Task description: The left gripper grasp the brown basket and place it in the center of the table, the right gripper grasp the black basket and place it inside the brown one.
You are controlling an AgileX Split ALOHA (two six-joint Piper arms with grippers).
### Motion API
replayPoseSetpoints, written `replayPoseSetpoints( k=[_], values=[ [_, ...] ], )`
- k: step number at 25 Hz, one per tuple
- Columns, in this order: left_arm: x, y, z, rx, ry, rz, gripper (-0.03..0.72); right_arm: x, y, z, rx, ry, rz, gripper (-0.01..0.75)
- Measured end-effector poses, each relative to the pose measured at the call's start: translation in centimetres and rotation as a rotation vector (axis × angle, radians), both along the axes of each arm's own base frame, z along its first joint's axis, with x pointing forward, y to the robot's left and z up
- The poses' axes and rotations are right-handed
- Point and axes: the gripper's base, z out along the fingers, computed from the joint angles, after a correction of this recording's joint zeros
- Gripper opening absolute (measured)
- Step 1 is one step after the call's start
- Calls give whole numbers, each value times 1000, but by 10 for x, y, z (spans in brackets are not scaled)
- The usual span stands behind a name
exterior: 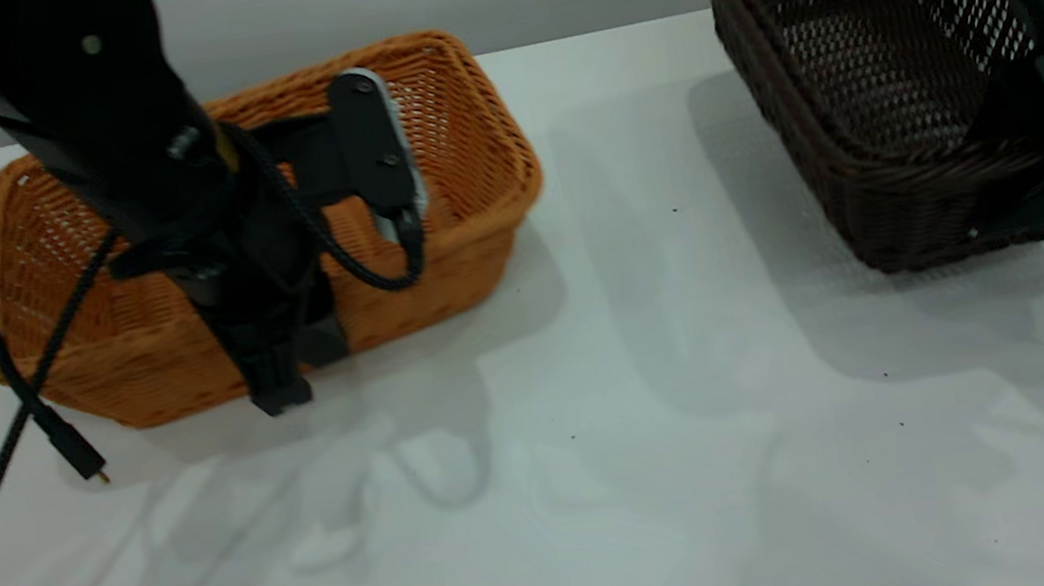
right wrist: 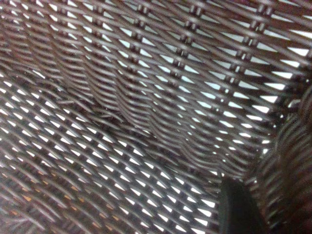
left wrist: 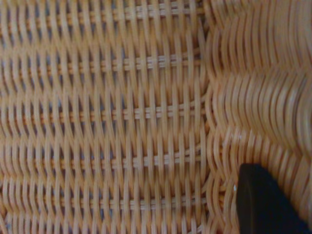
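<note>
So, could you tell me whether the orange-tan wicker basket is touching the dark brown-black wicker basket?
Apart. The exterior view shows bare white table between the orange-tan wicker basket and the dark brown-black wicker basket.

Brown basket (exterior: 478, 188): orange-tan wicker, tight horiz. weave, as I see it. Black basket (exterior: 868, 86): v. dark brown-black, open lattice w/ light showing through gaps. Table (exterior: 652, 437): plain white, faint sheen. Left gripper (exterior: 277, 386): black; camera module black w/ silver edge.

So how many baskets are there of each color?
Brown basket: 1
Black basket: 1
Total: 2 baskets
</note>
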Motion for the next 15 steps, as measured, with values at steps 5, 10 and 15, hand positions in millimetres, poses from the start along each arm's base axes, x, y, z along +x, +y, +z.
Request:
replayPoseSetpoints(
  k=[5, 10, 15],
  values=[
    [-20, -31, -1, -29, 38, -118, 95, -1, -4, 7, -22, -26, 28, 247],
    [-41, -59, -1, -69, 75, -196, 95, 0, -14, 13, -36, -50, 29, 247],
    [-62, -84, -1, -101, 106, -218, 95, -1, -23, 19, -26, -73, 47, 247]
  ],
)
